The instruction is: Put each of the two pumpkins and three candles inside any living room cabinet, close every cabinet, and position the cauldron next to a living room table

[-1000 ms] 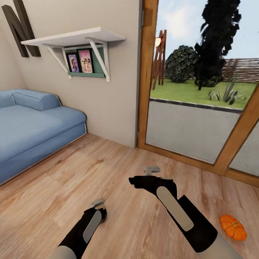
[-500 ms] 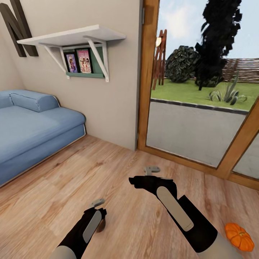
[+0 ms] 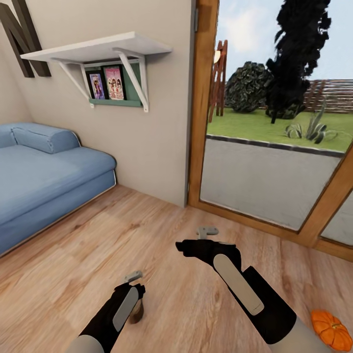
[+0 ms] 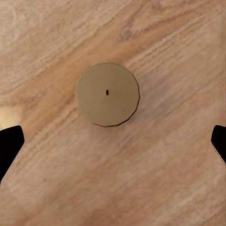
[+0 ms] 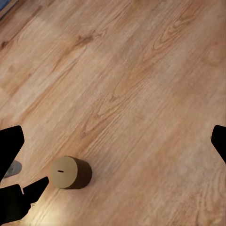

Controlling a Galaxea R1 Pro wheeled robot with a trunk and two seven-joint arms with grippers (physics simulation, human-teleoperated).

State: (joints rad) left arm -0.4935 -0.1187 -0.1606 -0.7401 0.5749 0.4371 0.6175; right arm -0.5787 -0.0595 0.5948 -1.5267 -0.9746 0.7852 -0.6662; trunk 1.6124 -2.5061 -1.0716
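A candle (image 4: 108,94), a short squat tan cylinder with a dark wick dot, stands upright on the wooden floor directly below my left gripper (image 4: 113,146). That gripper is open, its dark fingertips wide apart at either side and clear of the candle. In the head view the candle (image 3: 136,312) peeks out under the left gripper (image 3: 133,276). My right gripper (image 3: 207,231) hovers open over bare floor; its wrist view shows the candle (image 5: 70,172) beside the left arm's dark fingers. An orange ribbed pumpkin (image 3: 333,330) lies on the floor at the lower right.
A blue sofa (image 3: 44,171) fills the left side. A white wall shelf (image 3: 98,51) hangs above it. A wood-framed glass door (image 3: 264,147) to the garden stands ahead on the right.
The whole view has shifted a little, so the camera moved. The candle has come into sight under the left gripper, and the pumpkin sits lower and further right in the picture.
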